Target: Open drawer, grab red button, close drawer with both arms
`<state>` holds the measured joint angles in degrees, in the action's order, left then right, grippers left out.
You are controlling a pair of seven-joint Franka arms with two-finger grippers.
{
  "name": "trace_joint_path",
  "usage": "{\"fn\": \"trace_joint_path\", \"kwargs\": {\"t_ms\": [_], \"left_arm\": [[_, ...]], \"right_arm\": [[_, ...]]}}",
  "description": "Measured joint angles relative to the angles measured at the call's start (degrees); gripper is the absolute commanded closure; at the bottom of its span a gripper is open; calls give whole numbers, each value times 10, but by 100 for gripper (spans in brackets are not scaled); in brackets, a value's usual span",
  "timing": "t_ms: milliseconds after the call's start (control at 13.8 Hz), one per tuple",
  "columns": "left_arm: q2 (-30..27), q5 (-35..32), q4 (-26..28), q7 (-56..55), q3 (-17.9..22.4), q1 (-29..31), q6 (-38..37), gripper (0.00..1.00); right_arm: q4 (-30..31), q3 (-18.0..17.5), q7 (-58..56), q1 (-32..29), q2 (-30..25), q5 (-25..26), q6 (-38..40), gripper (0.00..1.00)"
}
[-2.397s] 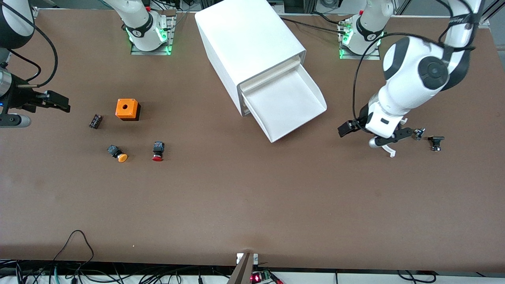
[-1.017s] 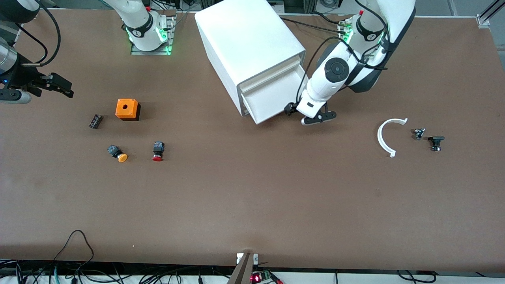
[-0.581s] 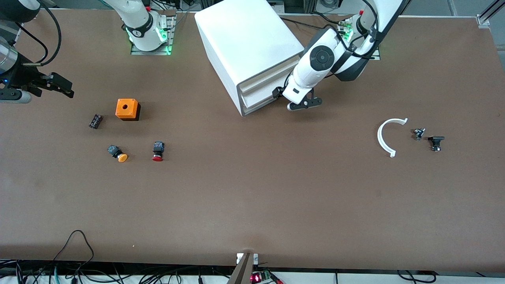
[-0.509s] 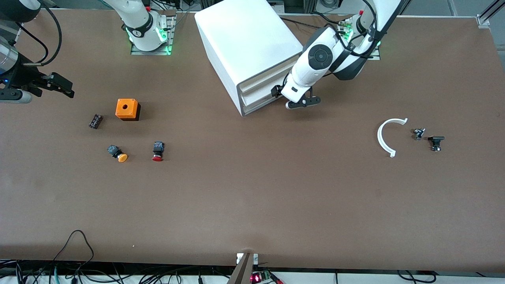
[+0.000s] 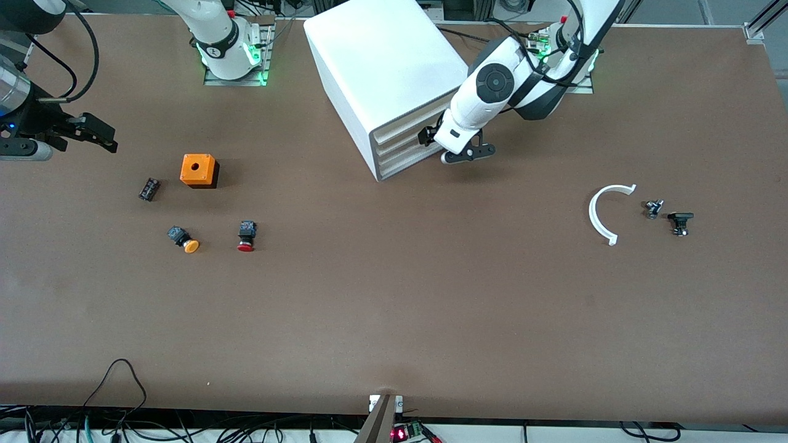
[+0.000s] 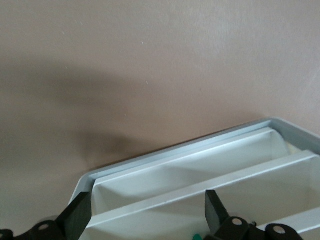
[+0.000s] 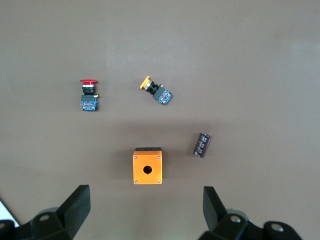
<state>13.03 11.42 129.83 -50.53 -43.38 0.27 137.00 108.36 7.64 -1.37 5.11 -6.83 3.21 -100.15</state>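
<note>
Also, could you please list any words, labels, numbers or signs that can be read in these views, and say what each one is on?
No text can be read with confidence.
Right arm's base collar: a small dark mark, too small to read.
Left arm's base collar: the same kind of mark, unreadable.
Red button, orange box, dark cylinder: no legible print.

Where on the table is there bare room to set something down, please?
Widest: the brown strip nearer the front camera than the red button and white arc, plus the span between them. Crowded: around the orange cube, and by the cabinet, where the left end effector sits.
</note>
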Motion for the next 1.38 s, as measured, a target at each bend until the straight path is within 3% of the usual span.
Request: {"fn": "trace_joint_path", "kwargs": {"t_ms": [291, 509, 654, 799, 1090, 1380], "left_arm": [[-34, 0, -4, 67, 20, 34, 0, 0], [-83, 0, -48, 216, 118, 80, -67, 0], [-113, 0, -97, 247, 185, 88, -134, 0], [-153, -15, -147, 254, 226, 88, -226, 0], [-214, -90, -261, 254, 254, 85, -417, 0], [-213, -94, -286, 297, 288, 85, -454, 0]], "right_arm": [[0, 0, 0, 0, 0, 0, 0, 0], [0, 0, 0, 0, 0, 0, 0, 0], [0, 0, 0, 0, 0, 0, 0, 0], [0, 1, 0, 0, 0, 0, -1, 0], [0, 1, 0, 0, 0, 0, -3, 0], [0, 1, 0, 0, 0, 0, -3, 0]]}}
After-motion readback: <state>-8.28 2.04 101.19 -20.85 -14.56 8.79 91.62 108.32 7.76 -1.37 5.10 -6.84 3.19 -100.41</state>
